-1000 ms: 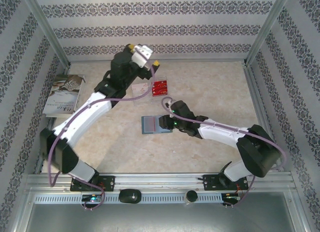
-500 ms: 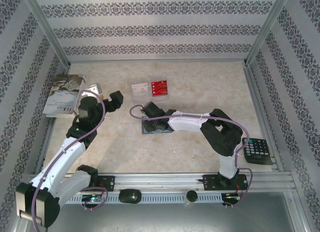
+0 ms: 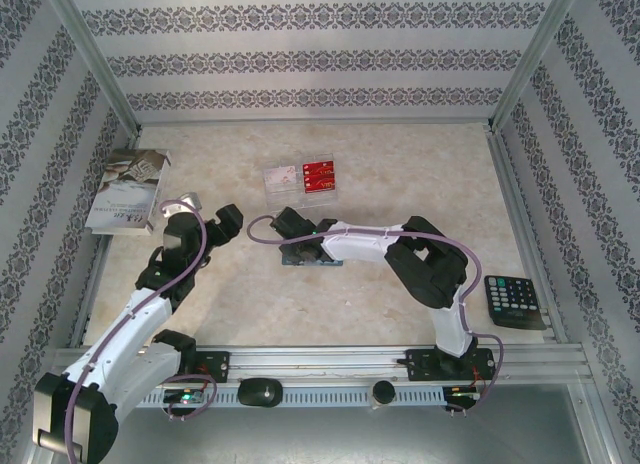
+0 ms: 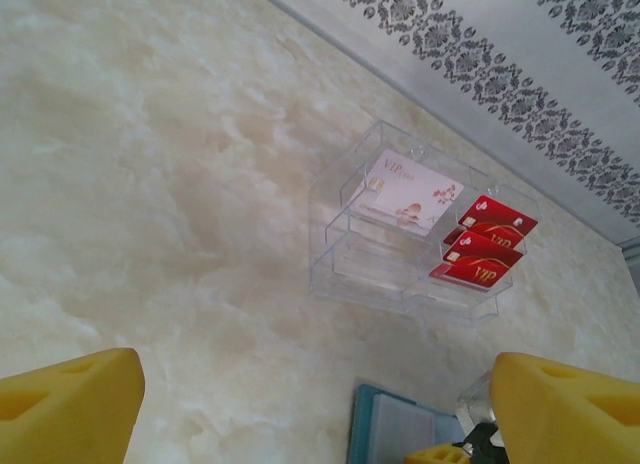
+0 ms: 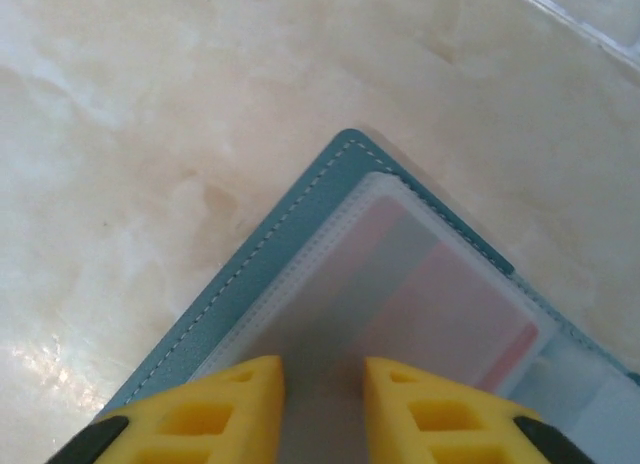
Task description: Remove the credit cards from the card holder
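The right gripper's (image 5: 322, 382) jaws stand close together with only a narrow slit between the yellow fingers (image 5: 205, 409). They are set over the edge of the card holder (image 5: 262, 252), right on its clear plastic sleeve (image 5: 400, 274). Whether they pinch the sleeve or a card, I cannot tell. A reddish card (image 5: 465, 319) shows through the sleeve, still tucked in the holder. The teal card holder lies open and flat on the marble-patterned table (image 3: 420, 184), and in the top view it is largely covered by the right gripper (image 3: 293, 227).

The left gripper's (image 4: 315, 399) jaws are spread wide and hold nothing, with bare tabletop between the two yellow fingers (image 4: 70, 409). In the top view the left gripper (image 3: 207, 216) hangs to the left of the card holder (image 3: 303, 261), apart from it.

Just beyond the card holder, toward the back wall, stands a clear tray (image 4: 340, 239) with small compartments. Red credit cards (image 4: 485, 249) lie stacked in its right side, and a pale card (image 4: 405, 194) lies in its left. From the left wrist, a corner of the card holder (image 4: 390, 424) shows nearer than the tray.

A booklet (image 3: 128, 189) lies well to the left of the card holder at the table's edge. A black calculator (image 3: 515, 301) lies well to its right and nearer to the arm bases.
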